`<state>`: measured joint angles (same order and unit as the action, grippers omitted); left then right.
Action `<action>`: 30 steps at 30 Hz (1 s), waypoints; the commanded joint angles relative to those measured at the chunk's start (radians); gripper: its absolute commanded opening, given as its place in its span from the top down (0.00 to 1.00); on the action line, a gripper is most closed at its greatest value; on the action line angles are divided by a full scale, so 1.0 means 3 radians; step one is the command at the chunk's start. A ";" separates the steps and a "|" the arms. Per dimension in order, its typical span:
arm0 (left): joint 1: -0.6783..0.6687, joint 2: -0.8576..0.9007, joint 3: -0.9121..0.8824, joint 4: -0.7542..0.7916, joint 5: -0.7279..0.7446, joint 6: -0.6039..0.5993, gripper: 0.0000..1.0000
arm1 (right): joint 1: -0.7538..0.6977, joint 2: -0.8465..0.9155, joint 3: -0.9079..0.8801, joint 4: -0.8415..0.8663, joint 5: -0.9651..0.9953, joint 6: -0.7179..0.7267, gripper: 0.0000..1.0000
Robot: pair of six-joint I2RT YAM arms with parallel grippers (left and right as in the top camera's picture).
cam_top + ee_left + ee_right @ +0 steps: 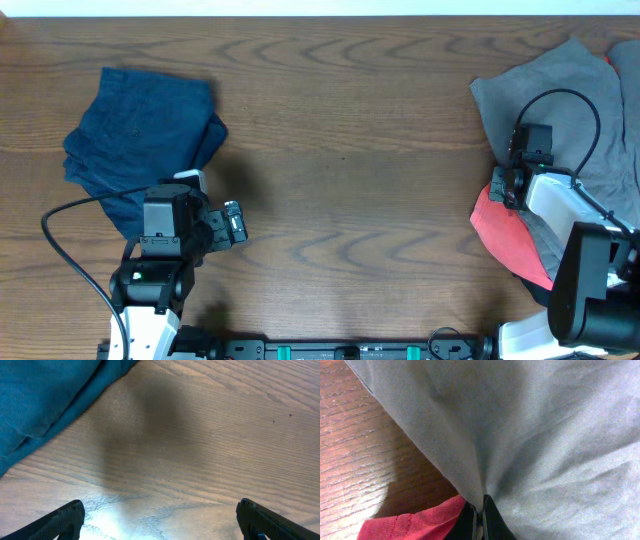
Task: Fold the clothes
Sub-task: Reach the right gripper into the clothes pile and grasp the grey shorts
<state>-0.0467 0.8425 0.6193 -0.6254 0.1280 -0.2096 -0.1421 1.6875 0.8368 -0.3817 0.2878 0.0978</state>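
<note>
Grey shorts [560, 90] sit at the right edge of the overhead frame, rumpled and unfolded, spread over a red T-shirt [497, 232] that pokes out at lower right. A dark bit shows under the pile near the bottom right, too small to tell what it is.

Right gripper [480, 512]: jaws together, clamped on a pinch of the shorts' cloth near their left edge, with fabric gathered into creases at the tips. Red cloth lies just beside it, not in the grip.

Navy garment [140, 130] is in the upper left of the frame, a compact, layered bundle. It looks roughly folded, though the edges are uneven.

Left gripper [160, 522]: jaws wide apart, holding nothing, over bare table [340, 120], just right of the navy bundle and not touching it.

Progress, as a judgement: one item probably done, shorts just being started, T-shirt untouched. Most of the task is left. The shorts need pulling clear of the pile and flattening first.
</note>
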 commanded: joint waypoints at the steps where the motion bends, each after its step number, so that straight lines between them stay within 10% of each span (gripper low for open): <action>1: 0.0014 0.0001 0.0069 -0.0008 0.0009 -0.0019 0.02 | -0.0024 -0.0254 0.0140 -0.0071 -0.0086 0.0131 0.99; 15: 0.0014 0.0001 0.0069 -0.0008 0.0010 -0.0019 0.02 | 0.0014 -0.1110 0.0437 -0.0443 -0.0824 0.0117 0.99; 19: 0.0014 0.0001 0.0069 -0.0010 0.0010 -0.0019 0.02 | 0.0019 -0.1025 0.0430 -0.0635 -0.0741 0.0117 0.59; 30: 0.0014 0.0001 0.0069 -0.0009 0.0010 -0.0020 0.02 | 0.0017 -0.0247 0.0384 -0.0754 -0.0249 0.0121 0.52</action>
<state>-0.0467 0.8425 0.6193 -0.6254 0.1280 -0.2096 -0.1425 1.5639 0.9642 -0.6128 0.1444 0.1265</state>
